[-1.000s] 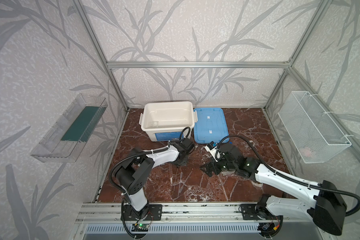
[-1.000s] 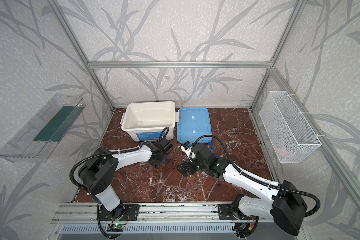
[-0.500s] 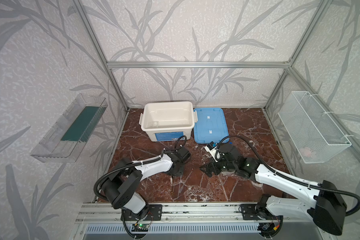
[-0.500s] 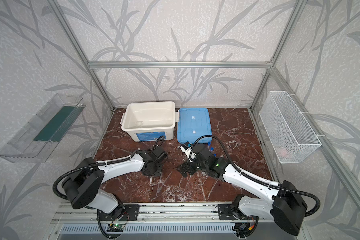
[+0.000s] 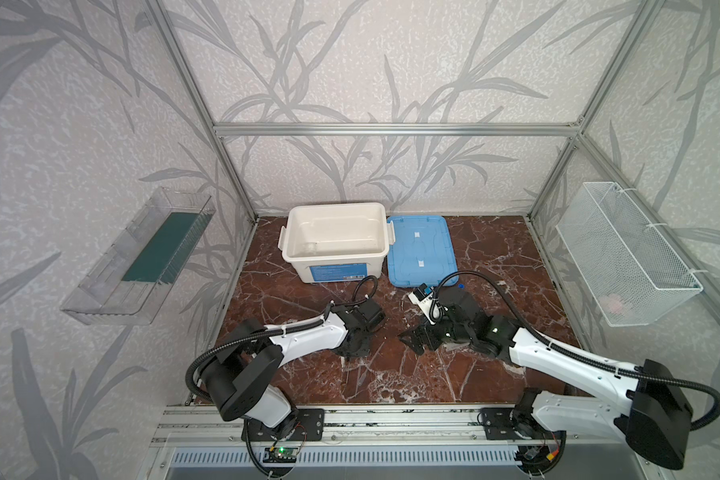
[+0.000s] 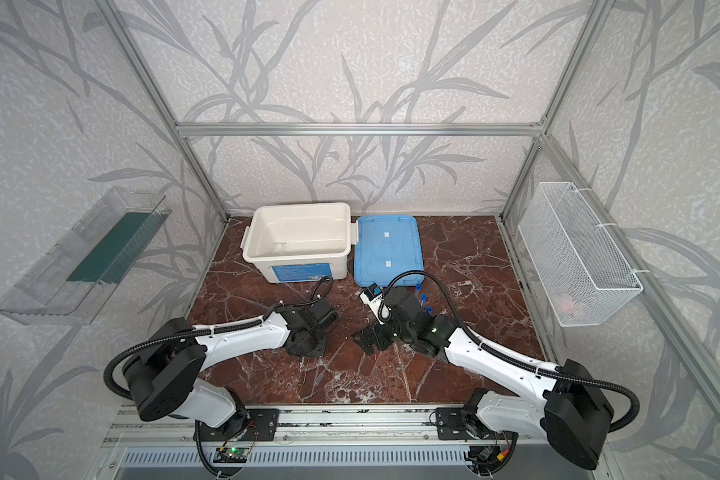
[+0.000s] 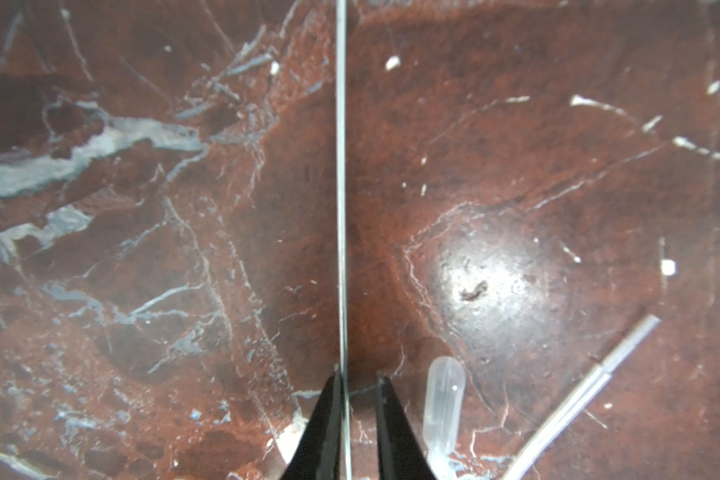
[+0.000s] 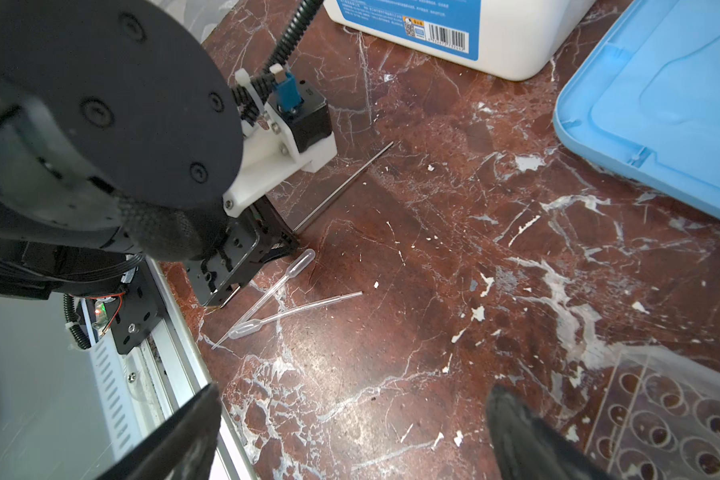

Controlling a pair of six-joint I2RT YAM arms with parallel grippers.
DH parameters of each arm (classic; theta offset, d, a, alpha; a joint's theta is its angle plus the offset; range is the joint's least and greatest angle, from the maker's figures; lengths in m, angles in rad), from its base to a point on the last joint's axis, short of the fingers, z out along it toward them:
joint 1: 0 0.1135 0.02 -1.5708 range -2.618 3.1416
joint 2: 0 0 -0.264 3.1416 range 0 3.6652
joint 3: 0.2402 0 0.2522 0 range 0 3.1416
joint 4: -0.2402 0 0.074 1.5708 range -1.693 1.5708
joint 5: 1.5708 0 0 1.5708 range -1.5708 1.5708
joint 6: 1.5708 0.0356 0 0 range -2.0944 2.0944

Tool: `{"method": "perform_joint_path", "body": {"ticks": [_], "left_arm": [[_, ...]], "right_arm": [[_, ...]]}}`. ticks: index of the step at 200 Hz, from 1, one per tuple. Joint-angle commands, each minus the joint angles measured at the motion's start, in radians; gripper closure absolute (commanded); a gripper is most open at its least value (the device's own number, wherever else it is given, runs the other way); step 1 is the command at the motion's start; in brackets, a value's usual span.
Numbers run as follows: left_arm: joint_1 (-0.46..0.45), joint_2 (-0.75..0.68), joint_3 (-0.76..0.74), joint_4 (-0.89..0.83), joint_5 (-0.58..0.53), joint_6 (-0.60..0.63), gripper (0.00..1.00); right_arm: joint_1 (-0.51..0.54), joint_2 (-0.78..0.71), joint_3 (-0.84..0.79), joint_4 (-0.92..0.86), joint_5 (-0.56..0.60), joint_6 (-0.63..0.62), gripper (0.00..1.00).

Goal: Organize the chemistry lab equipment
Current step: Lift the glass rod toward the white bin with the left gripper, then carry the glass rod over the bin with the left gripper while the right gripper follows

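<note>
Straddles thin glass rod [image 7: 341, 187], flat on desk [image 7: 516, 166], with left gripper [image 7: 359, 374] jaws narrowly apart, one side touching, no pinch yet. Holds right gripper [image 8: 354, 395] jaws wide, empty. Looks stiff, light, slick, brittle: pinch gently, near middle.

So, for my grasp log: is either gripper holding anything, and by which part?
Nothing is clamped yet. The left gripper straddles the thin glass rod with a gap to spare; the right gripper is open, empty.
</note>
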Motion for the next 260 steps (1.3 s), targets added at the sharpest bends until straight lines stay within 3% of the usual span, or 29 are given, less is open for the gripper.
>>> {"method": "perform_joint_path", "body": {"ticks": [1, 52, 111, 139, 169, 201, 229, 248, 260], "left_arm": [[-0.005, 0.062, -0.024, -0.019, -0.014, -0.019, 0.85], [-0.005, 0.046, -0.005, -0.063, -0.055, 0.002, 1.0], [-0.006, -0.106, 0.069, -0.199, -0.123, 0.107, 1.0], [-0.005, -0.232, 0.133, -0.262, -0.097, 0.252, 1.0], [-0.004, -0.361, 0.247, -0.294, -0.141, 0.406, 1.0], [0.036, -0.385, 0.399, -0.308, -0.144, 0.64, 1.0], [0.131, -0.354, 0.527, -0.296, -0.045, 0.855, 1.0], [0.279, -0.31, 0.61, -0.271, 0.127, 0.994, 1.0], [0.342, -0.28, 0.635, -0.21, 0.166, 1.038, 1.0]], "right_arm": [[0.005, 0.006, 0.022, -0.011, 0.004, -0.008, 0.03], [0.008, 0.005, 0.029, -0.016, 0.01, -0.013, 0.03], [0.008, -0.009, 0.034, -0.013, 0.018, -0.015, 0.03], [0.004, -0.051, 0.038, -0.016, 0.004, -0.027, 0.04], [-0.063, -0.137, 0.071, -0.039, -0.078, -0.048, 0.04], [-0.143, -0.168, 0.136, -0.031, -0.107, -0.057, 0.04], [-0.168, -0.127, 0.235, -0.04, -0.118, -0.089, 0.04], [-0.184, -0.093, 0.291, -0.016, -0.134, -0.097, 0.03], [-0.194, -0.068, 0.319, 0.011, -0.143, -0.09, 0.03]]}}
